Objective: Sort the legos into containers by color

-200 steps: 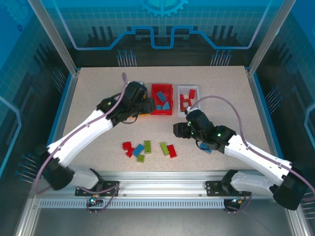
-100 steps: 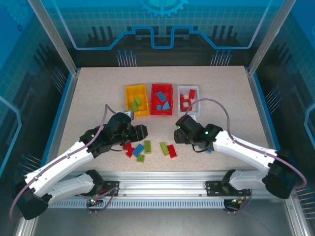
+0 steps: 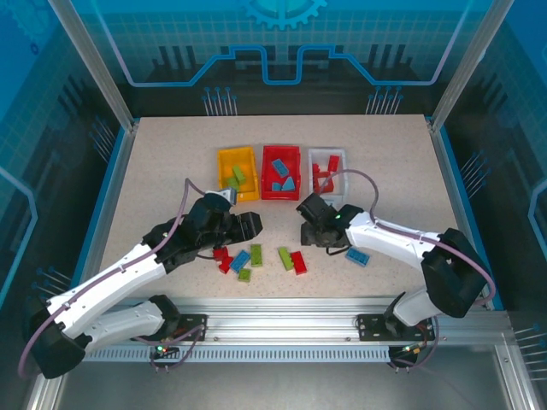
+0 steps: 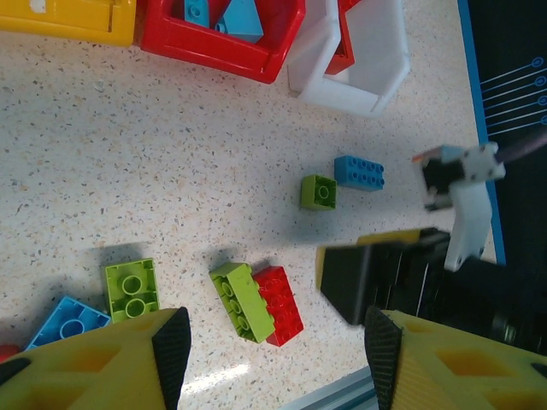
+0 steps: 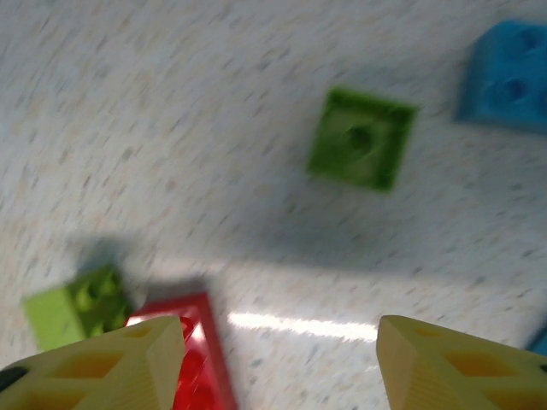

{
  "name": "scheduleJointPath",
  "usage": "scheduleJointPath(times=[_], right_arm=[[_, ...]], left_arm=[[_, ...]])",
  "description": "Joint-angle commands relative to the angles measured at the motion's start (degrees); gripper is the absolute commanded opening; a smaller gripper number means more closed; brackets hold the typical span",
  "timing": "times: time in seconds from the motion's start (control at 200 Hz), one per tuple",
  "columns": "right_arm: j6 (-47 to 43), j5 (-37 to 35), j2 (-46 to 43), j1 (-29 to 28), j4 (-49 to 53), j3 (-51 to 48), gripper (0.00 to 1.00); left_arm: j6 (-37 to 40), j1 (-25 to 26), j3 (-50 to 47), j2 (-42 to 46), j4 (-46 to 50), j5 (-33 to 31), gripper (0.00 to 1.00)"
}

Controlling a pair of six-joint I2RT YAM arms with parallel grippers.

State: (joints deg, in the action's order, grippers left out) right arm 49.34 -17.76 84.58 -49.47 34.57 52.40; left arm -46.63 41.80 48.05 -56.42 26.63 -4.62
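the left fingers (image 3: 249, 225) hang high over the speckled beige surface (image 3: 154, 171), just beside a scatter of loose red, blue and lime green lego bricks (image 3: 256, 254). they are spread apart with nothing between them, and in the left wrist view a flat blue brick (image 4: 67, 320) is half hidden behind one yellow tip. the right fingers (image 3: 309, 226) are also apart and grip nothing. the right wrist view is blurred, though, and a red rectangular brick (image 5: 203, 352) there runs under one tip and off the bottom edge, so i cannot tell whether it is touched. just beside it sits a lime green brick (image 5: 75, 313). farther up lie a small square lime green brick (image 5: 361, 138) and a blue brick (image 5: 511, 77) cut off at the right edge. three open plastic bins stand in a row beyond the arms. the yellow-orange bin (image 3: 221, 166) holds lime pieces, the red bin (image 3: 266, 171) holds blue ones and the white bin (image 3: 327, 151) holds red ones. how many lie in each is hard to make out, and the left wrist view crops all three at its top edge.
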Motion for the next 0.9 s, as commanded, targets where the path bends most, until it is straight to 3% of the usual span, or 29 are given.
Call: scheduleJointPath(times=[0.0,0.175,0.31,0.56,0.895], right_arm=[[-1.12,-0.07,-3.33,-3.90,1.69,-3.54,0.60],[-5.71,1.08,-7.39,-10.74,4.22,-6.32,0.62],[-7.91,4.11,-5.66,-12.00,2.97,-6.60,0.66],[-8.74,6.36,2.87,-11.18,-1.86,-4.21,0.67],[-9.26,6.85,8.94,-7.60,-6.05,-2.35,0.55]], left_arm=[[-0.15,0.37,-0.15,0.25,-0.75,0.19,0.60],[0.30,0.30,0.36,0.25,-0.62,0.51,0.60],[0.40,0.40,-0.03,0.85,-1.14,1.26,0.60],[0.13,0.39,-0.63,2.94,-0.67,2.05,0.60],[-0.04,0.42,-0.94,3.51,-0.42,2.39,0.60]])
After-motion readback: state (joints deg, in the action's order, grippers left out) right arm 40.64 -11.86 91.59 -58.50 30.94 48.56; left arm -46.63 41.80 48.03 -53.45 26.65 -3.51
